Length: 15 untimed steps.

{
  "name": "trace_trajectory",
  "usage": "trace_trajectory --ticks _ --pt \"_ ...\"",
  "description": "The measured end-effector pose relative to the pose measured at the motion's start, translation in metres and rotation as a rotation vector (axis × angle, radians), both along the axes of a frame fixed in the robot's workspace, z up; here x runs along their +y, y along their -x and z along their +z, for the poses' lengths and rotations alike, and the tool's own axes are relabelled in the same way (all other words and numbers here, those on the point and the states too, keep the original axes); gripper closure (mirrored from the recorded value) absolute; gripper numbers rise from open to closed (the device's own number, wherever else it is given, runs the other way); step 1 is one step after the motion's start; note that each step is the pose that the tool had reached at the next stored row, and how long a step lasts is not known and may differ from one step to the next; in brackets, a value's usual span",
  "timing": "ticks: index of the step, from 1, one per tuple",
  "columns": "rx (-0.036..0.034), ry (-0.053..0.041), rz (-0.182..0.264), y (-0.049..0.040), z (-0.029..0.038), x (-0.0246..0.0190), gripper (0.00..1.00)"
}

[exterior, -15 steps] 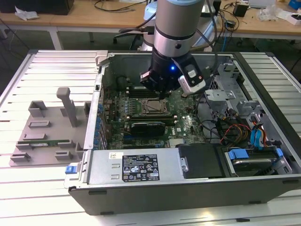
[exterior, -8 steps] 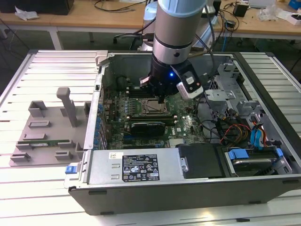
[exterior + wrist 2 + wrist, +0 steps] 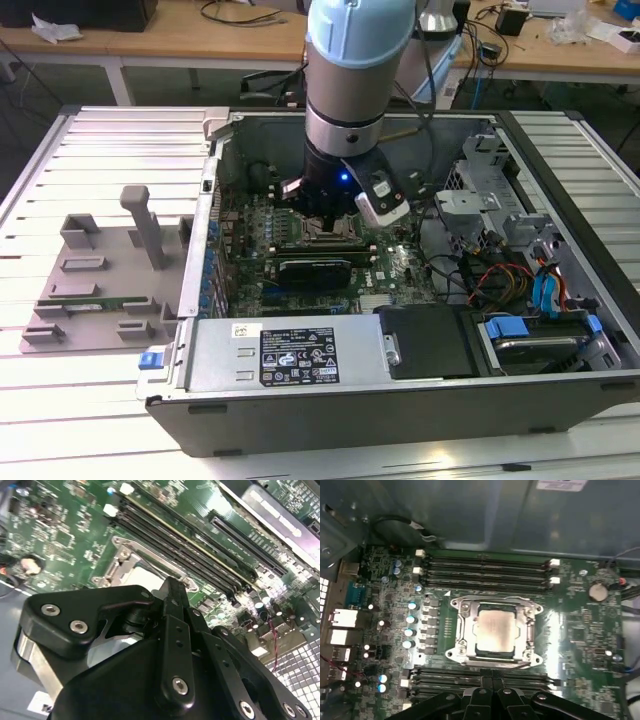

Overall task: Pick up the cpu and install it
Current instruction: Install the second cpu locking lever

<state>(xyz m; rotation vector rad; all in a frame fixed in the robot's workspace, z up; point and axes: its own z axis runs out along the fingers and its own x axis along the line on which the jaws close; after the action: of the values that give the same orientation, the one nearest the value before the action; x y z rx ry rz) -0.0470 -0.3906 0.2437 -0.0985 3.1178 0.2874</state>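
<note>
- Hovering low inside the open computer case [image 3: 400, 400], directly above the motherboard [image 3: 580, 645]: arm with jaws pointing down.
- Sitting flat in the metal socket frame [image 3: 462, 630] in the first wrist view: cpu [image 3: 495, 630], silvery top facing up, memory slots [image 3: 485, 567] running along both sides of the frame.
- Showing as closed together in both wrist views: jaws [image 3: 492, 682], gripping nothing, just above the socket edge and apart from the cpu.
- Lying on the slatted surface [image 3: 90, 420] at the exterior view's left: grey fixture tray [image 3: 100, 285], right beside the case.
</note>
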Motion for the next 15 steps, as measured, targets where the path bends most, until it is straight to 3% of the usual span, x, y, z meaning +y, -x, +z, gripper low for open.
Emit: trace_trajectory --ticks 11,13,15 --pt "0.0002 0.0001 0.000 0.0255 -0.0324 0.0000 0.89" --pt "0.0001 0.0001 0.000 0.0338 -0.0363 0.0002 0.89" --pt "0.0001 0.0001 0.001 0.0363 -0.0375 0.0005 0.89"
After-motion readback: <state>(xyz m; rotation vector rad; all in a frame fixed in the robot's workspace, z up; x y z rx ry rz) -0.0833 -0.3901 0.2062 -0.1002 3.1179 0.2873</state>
